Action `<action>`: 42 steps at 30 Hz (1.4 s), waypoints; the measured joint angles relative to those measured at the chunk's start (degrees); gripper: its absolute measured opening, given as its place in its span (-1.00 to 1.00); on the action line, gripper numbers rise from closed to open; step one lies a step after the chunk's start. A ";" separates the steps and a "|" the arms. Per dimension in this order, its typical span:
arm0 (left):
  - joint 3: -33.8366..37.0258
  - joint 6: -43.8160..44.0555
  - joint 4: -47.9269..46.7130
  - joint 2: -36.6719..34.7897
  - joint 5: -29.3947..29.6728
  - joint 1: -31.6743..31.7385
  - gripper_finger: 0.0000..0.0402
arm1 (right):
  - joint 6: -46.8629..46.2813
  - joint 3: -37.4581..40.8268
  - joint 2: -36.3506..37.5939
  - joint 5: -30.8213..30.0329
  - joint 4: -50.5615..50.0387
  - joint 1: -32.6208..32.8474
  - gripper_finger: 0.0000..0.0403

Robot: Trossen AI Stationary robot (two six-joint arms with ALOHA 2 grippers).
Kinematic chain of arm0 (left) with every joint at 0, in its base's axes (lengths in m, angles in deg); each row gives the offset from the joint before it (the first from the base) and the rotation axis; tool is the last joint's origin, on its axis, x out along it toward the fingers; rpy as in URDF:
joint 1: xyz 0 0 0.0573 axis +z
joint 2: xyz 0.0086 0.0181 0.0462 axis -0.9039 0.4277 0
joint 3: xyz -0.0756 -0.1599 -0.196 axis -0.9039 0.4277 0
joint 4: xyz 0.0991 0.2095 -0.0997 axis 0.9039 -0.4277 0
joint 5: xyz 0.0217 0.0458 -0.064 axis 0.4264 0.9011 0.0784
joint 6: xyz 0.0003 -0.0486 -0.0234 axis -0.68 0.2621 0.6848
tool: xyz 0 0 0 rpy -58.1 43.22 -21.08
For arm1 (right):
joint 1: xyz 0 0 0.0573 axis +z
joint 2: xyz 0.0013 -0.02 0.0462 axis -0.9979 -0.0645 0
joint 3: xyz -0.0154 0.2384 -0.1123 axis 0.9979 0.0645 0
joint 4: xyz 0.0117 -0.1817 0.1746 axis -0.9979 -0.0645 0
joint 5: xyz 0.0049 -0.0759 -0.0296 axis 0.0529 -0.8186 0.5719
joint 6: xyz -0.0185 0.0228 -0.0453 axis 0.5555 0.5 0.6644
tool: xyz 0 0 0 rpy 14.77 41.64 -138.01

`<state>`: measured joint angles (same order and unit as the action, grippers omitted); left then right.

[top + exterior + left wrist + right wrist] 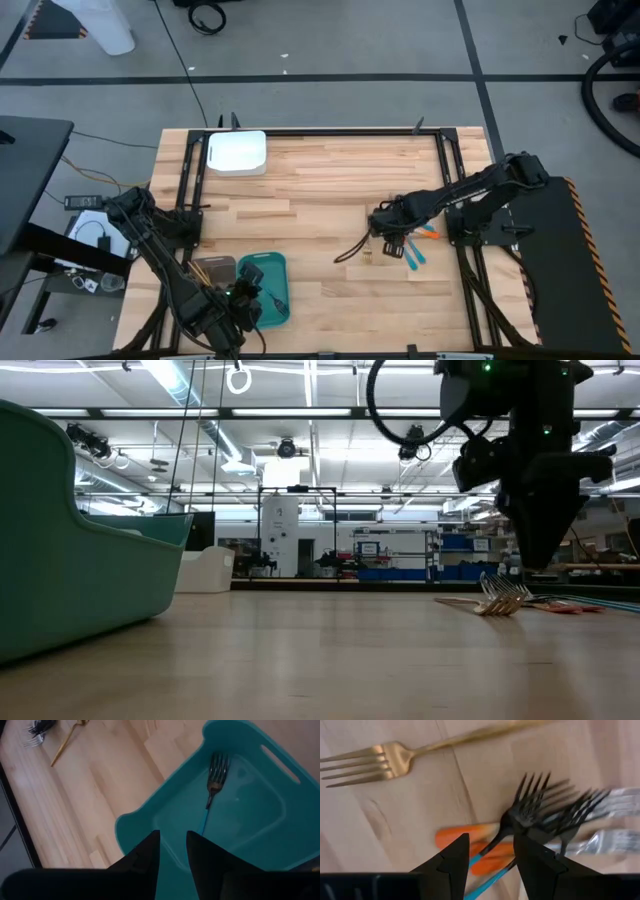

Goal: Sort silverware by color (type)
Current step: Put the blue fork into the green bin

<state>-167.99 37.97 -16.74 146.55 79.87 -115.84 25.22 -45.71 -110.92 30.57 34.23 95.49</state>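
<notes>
Pale butcher-block planks cover the table point(320, 190), framed by a black rail, with grey floor around it. At centre right of the high view the right gripper point(490, 851) hangs low over a heap of silverware point(412, 243), its fingers parted a little above a teal-handled fork point(530, 812), not clearly clamped on it. Orange handles point(457, 838) lie just under that fork, silver pieces cross beside it, and a gold fork point(375, 762) rests apart on the wood. At lower left of the high view the left gripper point(172, 851), fingers slightly spread and empty, hovers over the teal tray point(260, 755), where one dark-tined fork with a blue handle point(215, 780) lies. A grey tray point(212, 270) touches the teal one; a white tray point(236, 153) sits at upper left.
</notes>
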 joint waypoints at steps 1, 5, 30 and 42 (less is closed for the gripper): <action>0.00 0.00 0.03 0.00 0.11 0.00 -0.49 | -1.12 0.00 -0.08 0.72 -0.14 -0.26 -0.19; 0.00 0.00 0.10 0.00 0.17 0.26 -0.49 | -5.22 0.00 -0.31 2.09 -0.72 -0.78 -0.19; 0.00 0.13 1.52 0.00 0.10 2.47 -0.49 | -18.40 4.49 -0.38 0.07 1.49 1.63 -0.36; 0.00 0.07 1.72 0.00 0.10 2.62 -0.49 | -21.28 5.18 -0.38 -4.04 2.92 4.60 -0.37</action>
<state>-167.99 38.04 -15.01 146.55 79.98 -113.21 3.94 -40.53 -111.31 26.53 37.15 100.09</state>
